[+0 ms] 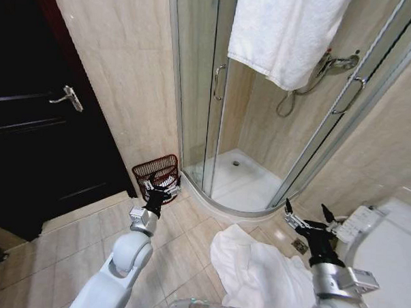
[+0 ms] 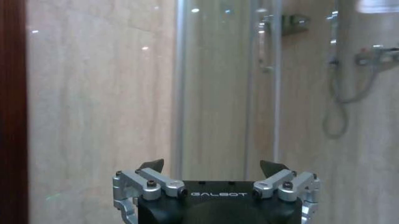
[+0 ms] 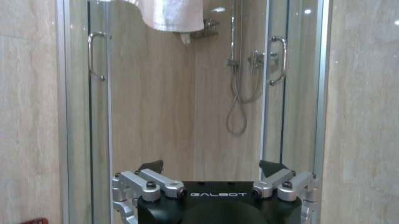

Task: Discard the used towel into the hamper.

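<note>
Nearest, the crumpled white cloth towel (image 1: 258, 276) lies on the beige tiled floor (image 1: 188, 245), just beside the right gripper (image 1: 310, 216), fingers spread, empty. Expect it soft, light and limp; pinch a raised fold. The left gripper (image 1: 157, 187), fingers also spread, hovers before the round reddish-brown openwork hamper (image 1: 157, 168), which stands against the wall beside the glass shower enclosure (image 1: 215, 93).
</note>
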